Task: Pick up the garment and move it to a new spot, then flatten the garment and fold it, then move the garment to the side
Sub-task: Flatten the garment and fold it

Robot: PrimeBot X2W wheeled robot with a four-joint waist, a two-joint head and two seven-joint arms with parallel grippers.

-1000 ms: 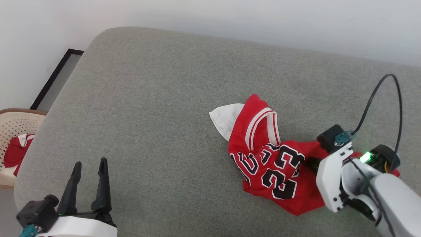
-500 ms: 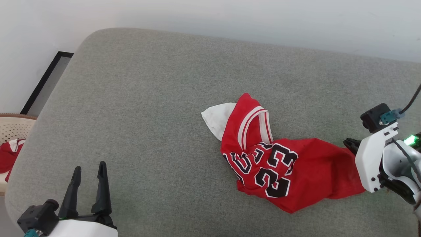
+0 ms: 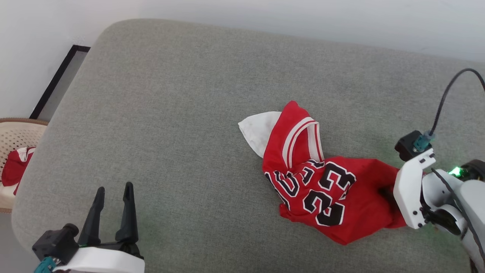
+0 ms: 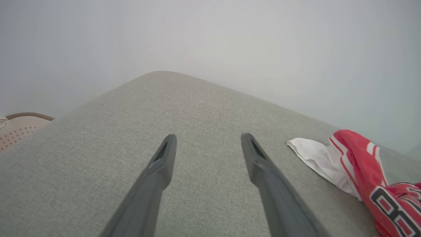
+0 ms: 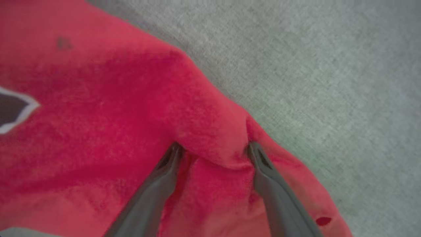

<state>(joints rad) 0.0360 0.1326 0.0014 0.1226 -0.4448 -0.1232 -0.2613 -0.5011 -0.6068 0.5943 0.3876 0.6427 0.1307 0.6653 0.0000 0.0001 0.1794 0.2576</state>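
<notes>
Judging the garment [image 3: 363,178] soft, light and limp, we are straddling a graspable fold of it with our spread right gripper [image 5: 213,148]; our left gripper [image 3: 114,187] is hovering spread, lower left.

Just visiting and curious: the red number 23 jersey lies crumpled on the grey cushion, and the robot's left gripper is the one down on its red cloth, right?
Not the left gripper: the right gripper is down on the jersey, open fingers either side of a red fold, as the right wrist view shows. The rest holds: it lies crumpled on the grey cushion.
</notes>
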